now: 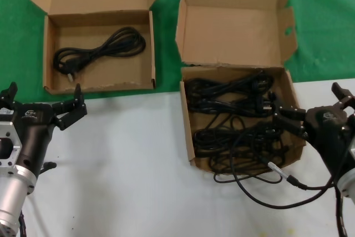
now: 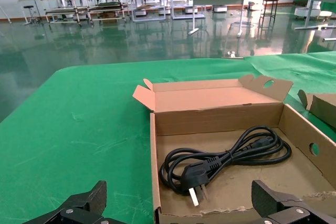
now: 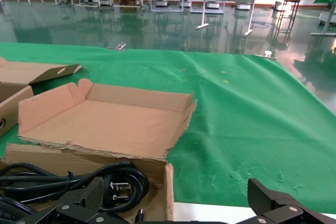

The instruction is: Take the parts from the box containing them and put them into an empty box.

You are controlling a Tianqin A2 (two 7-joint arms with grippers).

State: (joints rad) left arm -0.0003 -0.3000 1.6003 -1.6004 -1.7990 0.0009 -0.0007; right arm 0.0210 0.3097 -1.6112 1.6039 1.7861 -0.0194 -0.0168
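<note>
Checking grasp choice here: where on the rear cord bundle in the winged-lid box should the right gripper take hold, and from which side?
Probably mid-bundle, where the looped strands run tight together, rather than the plug end by the box's right wall. Come from above: cardboard walls block a sideways approach. The right gripper, open, hovers over that right wall.

A green cloth [image 1: 327, 31] covers the far part of the work surface, and a white tabletop [image 1: 127, 165] covers the near part; their boundary runs straight across the head view. A black lead [image 1: 260, 192] with a silver connector [image 1: 275, 168] lies curled on the white tabletop. Beyond the cloth, the wrist views show a glossy green floor [image 2: 105, 35] with shelving racks [image 2: 68, 3] and tables [image 3: 226, 3] far off.
</note>
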